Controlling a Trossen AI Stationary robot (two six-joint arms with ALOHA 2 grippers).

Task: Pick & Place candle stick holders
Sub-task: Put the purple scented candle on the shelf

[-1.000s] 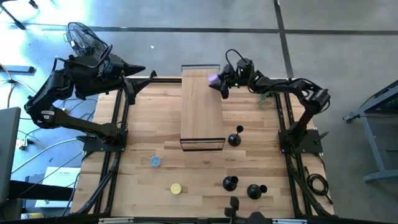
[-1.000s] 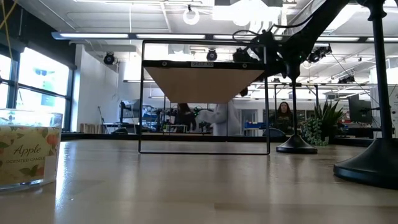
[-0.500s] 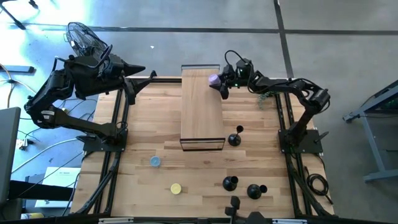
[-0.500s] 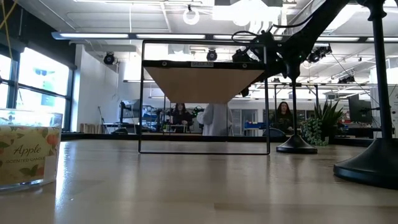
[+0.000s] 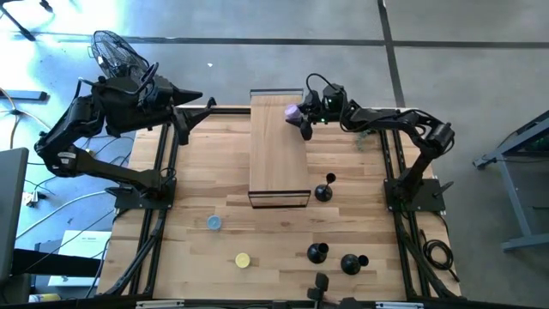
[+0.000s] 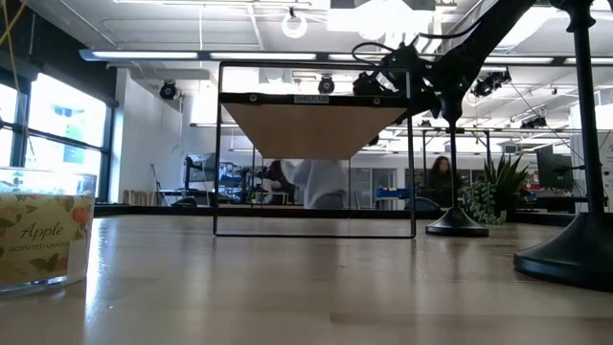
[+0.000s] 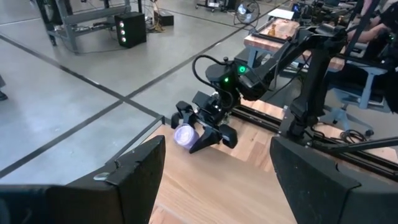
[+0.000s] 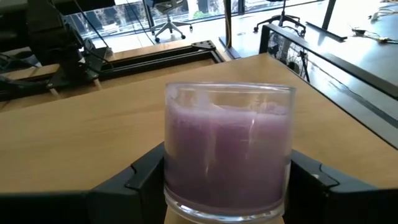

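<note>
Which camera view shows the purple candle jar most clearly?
The right wrist view: the purple candle jar fills it, between the right gripper's fingers. The high view and left wrist view show it small; the low view does not show it.

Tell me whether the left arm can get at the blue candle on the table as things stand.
Probably yes. The left gripper hangs open and empty at the table's far left corner, and bare wood lies between it and the blue candle. The raised wooden shelf stands beside that path, not across it.

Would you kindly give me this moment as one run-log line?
right gripper: shut on purple candle jar, above raised wooden shelf | left gripper: open, waiting at table's far-left edge | candle stick holders: untouched on table
</note>
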